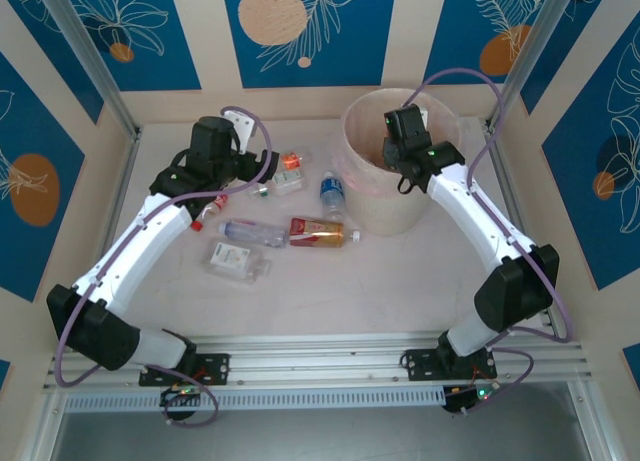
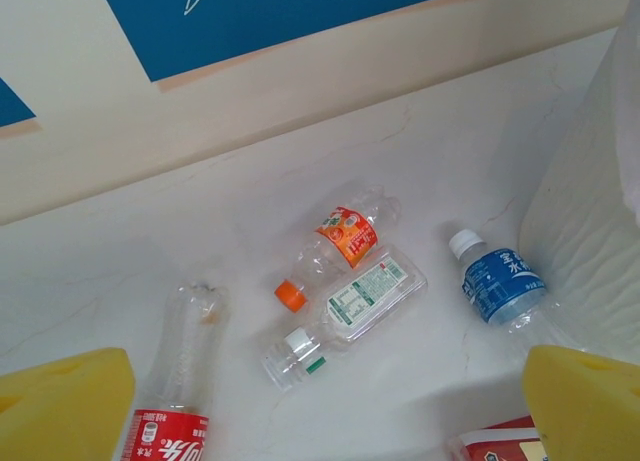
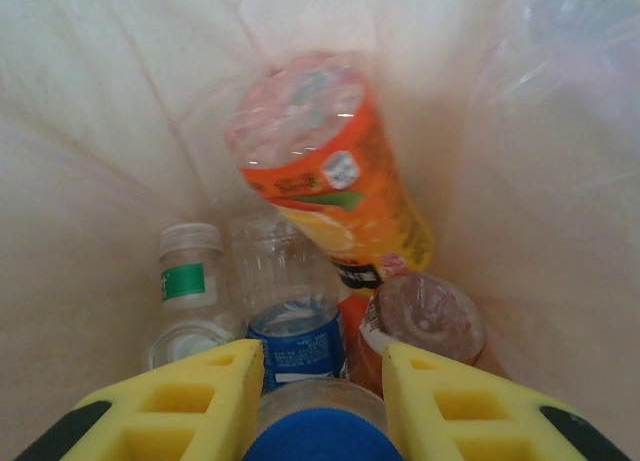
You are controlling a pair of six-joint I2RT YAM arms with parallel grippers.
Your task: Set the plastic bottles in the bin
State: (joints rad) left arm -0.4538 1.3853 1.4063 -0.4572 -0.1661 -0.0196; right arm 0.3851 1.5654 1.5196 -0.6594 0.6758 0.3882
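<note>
**Plastic bottles, desk.** Seven plastic bottles are counted lying on their sides on the desk [image 1: 330,301], all left of the bin. The orange-label bottle [image 2: 345,236] and the white-label bottle [image 2: 345,306] lie touching, at 11 o'clock from the desk's centre. The blue-label bottle [image 2: 495,286] lies just beside the bin wall, at the bin's 8 o'clock.

**Plastic bottles, bin.** At least four are counted inside; a firmer count is prevented by overlap. An orange-wrapped bottle [image 3: 335,181] is propped upright against the liner [image 3: 560,131]. A green-tagged bottle [image 3: 190,281] lies at its 8 o'clock.

**Bin.** The bin [image 1: 385,213] stands at 1 o'clock from the desk's centre.

**Right hand.** The right hand [image 3: 322,366] is clamped on a blue-marked bottle [image 3: 310,441] and is pointed down into the bin mouth. This position is judged to let a release drop the bottle inside.

**Left hand.** The left hand [image 2: 320,406] is spread fully and carries nothing. It is poised near the touching pair, which is judged to be the next pick.
</note>
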